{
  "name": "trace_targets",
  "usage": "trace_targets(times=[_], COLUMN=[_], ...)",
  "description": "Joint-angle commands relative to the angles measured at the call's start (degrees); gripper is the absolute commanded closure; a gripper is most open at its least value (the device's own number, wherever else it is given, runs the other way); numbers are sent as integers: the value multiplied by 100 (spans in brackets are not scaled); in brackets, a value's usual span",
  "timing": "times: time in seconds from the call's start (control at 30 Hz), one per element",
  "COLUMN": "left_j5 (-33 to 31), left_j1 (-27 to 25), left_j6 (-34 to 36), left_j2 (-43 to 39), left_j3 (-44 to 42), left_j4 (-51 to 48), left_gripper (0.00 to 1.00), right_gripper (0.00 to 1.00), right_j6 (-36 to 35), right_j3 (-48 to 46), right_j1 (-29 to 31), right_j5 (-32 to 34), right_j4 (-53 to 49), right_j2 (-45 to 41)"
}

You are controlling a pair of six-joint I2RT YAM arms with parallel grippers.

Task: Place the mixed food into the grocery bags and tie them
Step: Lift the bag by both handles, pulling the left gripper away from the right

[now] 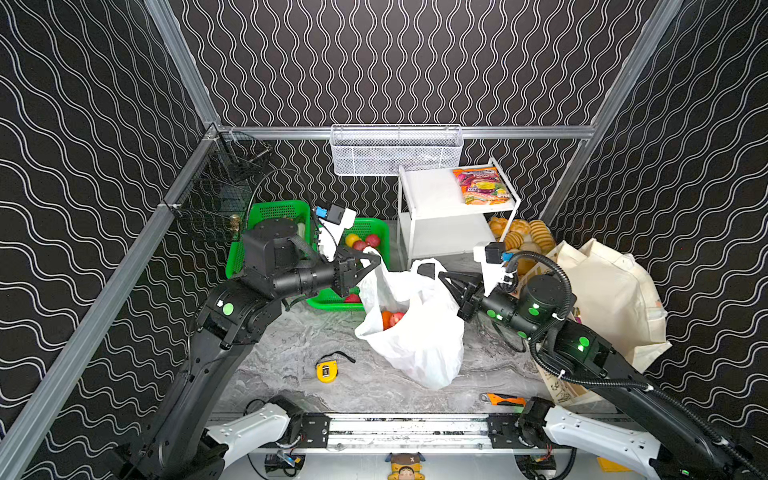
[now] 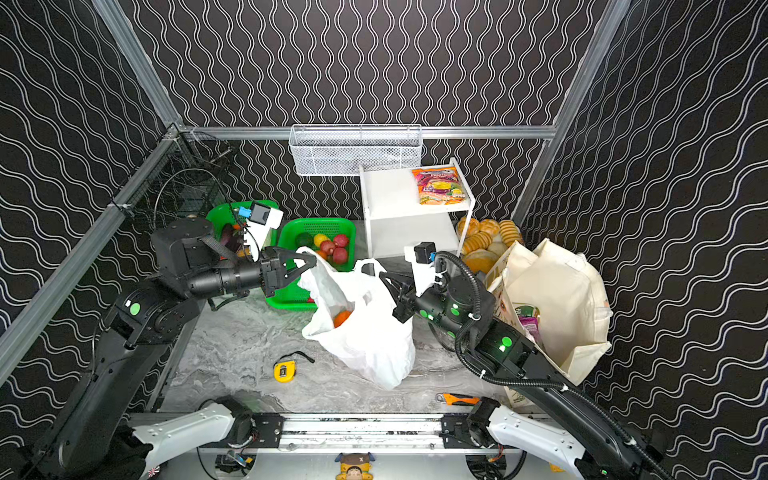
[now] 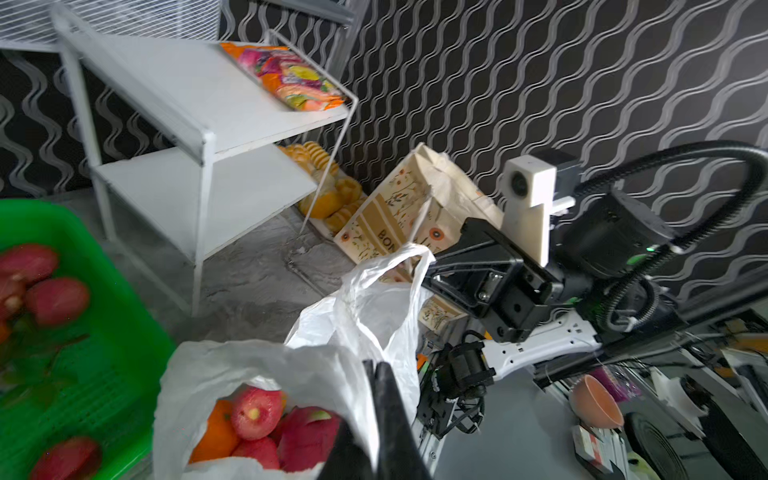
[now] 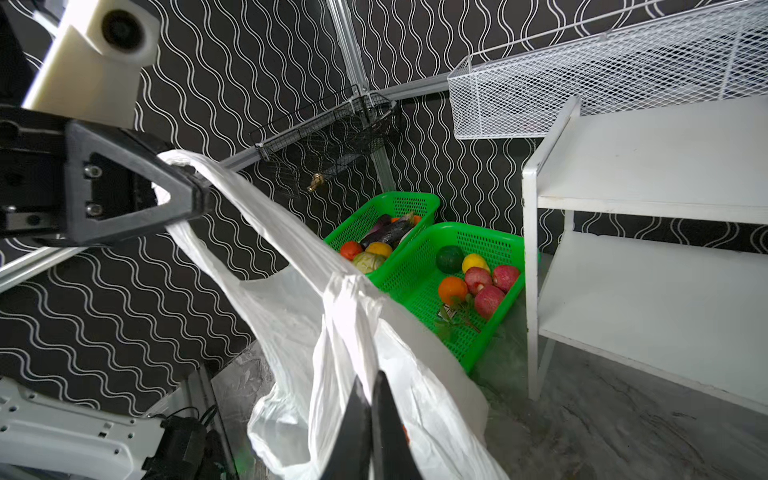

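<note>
Both sets of fingers are pinched closed on thin film, the left gripper (image 1: 375,261) and the right gripper (image 1: 437,275) each holding its own handle (image 4: 249,208) of the white plastic bag (image 1: 419,336). The bag sags in the middle of the table (image 1: 291,353), just beside a green basket (image 1: 332,305), with toy fruits (image 1: 390,320) showing at its gaping mouth. I'd worry a hard pull tears or slips the film, or tips the bag so the fruit rolls out.

place: robot lab cell staged as a grocery corner | shown by: aluminium frame (image 1: 519,132), wavy-print black walls (image 1: 415,62), two arms (image 1: 232,316) on a rail (image 1: 407,430), marble-look tabletop (image 1: 291,345), green baskets (image 1: 365,223) of fruit (image 1: 372,240), white shelf (image 1: 428,193), tape measure (image 1: 327,371)
</note>
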Motion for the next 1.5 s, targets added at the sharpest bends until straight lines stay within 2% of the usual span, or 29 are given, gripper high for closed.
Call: trace_targets(times=[0.0, 0.1, 0.27, 0.4, 0.53, 0.63, 0.83, 0.9, 0.97, 1.1, 1.23, 1.37, 1.47], left_j5=[-1414, -2286, -3091, -2332, -1529, -1008, -476, -507, -462, 31, 297, 968, 905], left_j1=[5, 2, 130, 1056, 1839, 2192, 2648, 2694, 2727, 2738, 2738, 2650, 2392], left_j6=[-19, 166, 860, 1080, 1167, 1117, 990, 1124, 1137, 734, 469, -192, -472], left_j2=[-73, -113, 223, 587, 1098, 1593, 2223, 2606, 2801, 2793, 2439, 1597, 981], left_j3=[71, -54, -229, -142, 0, 301, 854, 1527, 1830, 1478, 1221, 490, 184], left_j4=[-769, -895, -779, -281, 395, 647, 1180, 779, 687, 1352, 1124, 1120, 810], left_gripper=[100, 100, 100, 100, 100, 100, 100, 100, 100, 100, 100, 100, 100], right_gripper=[100, 100, 100, 100, 100, 100, 100, 100, 100, 100, 100, 100, 100], right_j6=[5, 35, -18, 54, 335, 398, 335, 272, 244, 206, 5, -86, -312], right_j3=[237, 493, 610, 846, 935, 1034, 1223, 1236, 1234, 1051, 881, 368, 216], right_j1=[-23, -37, -125, -481, -901, -1029, -1100, -1096, -1100, -1116, -1165, -1453, -1650], right_j5=[-167, -383, -430, -355, -569, -671, -566, -593, -544, -403, -550, -1436, -2252], right_j4=[308, 334, 984, 1338, 1820, 2032, 1993, 1989, 1940, 2087, 1844, 1903, 1708], right_j2=[463, 969, 1591, 2079, 2452, 2658, 2890, 2916, 2905, 2829, 2493, 1880, 1509])
